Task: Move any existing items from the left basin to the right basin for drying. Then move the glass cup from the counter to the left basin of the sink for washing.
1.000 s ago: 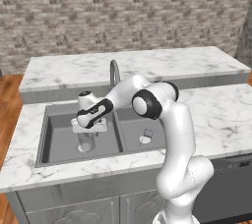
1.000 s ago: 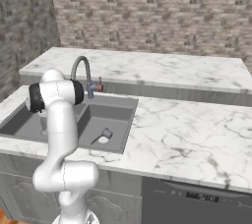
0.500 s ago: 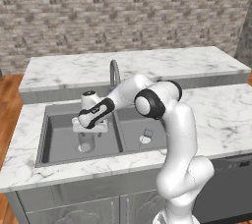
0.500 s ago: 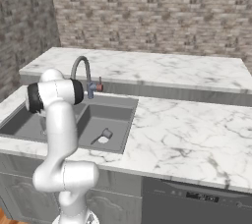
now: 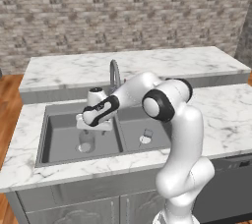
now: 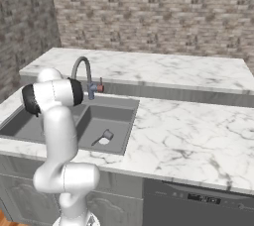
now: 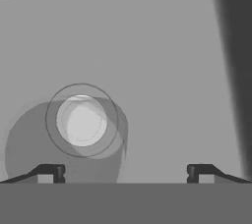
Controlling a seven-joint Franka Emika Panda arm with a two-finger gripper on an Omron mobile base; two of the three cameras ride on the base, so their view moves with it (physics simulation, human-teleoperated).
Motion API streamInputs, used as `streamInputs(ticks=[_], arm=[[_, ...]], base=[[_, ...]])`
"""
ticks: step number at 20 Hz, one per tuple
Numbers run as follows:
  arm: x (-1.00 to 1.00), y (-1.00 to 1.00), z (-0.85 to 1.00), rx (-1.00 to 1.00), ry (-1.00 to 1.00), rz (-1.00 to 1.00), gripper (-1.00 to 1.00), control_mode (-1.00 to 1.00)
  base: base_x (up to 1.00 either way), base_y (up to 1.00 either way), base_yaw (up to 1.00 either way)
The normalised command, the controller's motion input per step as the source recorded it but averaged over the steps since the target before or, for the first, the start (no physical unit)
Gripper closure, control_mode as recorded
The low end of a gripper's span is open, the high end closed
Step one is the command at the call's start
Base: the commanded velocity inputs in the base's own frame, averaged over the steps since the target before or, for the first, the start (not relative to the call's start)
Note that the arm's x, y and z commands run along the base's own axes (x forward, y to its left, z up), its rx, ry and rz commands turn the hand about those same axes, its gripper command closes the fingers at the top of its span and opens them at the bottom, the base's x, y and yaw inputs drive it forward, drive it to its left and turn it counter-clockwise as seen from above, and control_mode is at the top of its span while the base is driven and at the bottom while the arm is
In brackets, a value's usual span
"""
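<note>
Two basins make up the sink [image 5: 49, 120] in the left base view, set into the marble surface [image 5: 221, 110]. The glass cup [image 5: 86, 141] stands upright on the floor of the left basin, toward its near side. The end effector [image 5: 93, 127] hangs just above the cup and apart from it, pointing down. A small item [image 5: 146, 135] lies in the right basin, and the faucet [image 5: 114, 73] rises at the far rim between the basins.

From the right base view, the arm covers much of the left basin; the small item [image 6: 105, 136] sits on the floor of the right basin, and the faucet [image 6: 84, 74] curves over the sink's far edge.

Looking down from the hand view, the glass cup [image 7: 81, 120] shows as concentric rings on the grey basin floor. The end effector [image 7: 125, 171] has its fingertips [image 7: 51, 171] spread wide, holding nothing; the cup lies beyond the left one.
</note>
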Motion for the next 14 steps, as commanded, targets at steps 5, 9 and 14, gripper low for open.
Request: streamInputs(ticks=[5,9,14], arm=[[-0.11,-0.11,0.43,0.0,0.0,-0.01,-1.0,-1.0],[-0.14,-0.01,0.47,0.0,0.0,0.0,-1.0,-1.0],[-0.17,0.0,0.48,0.0,0.0,0.0,-1.0,-1.0]], base=[[0.0,0.0,0.0],[0.0,0.0,0.0],[0.0,0.0,0.0]])
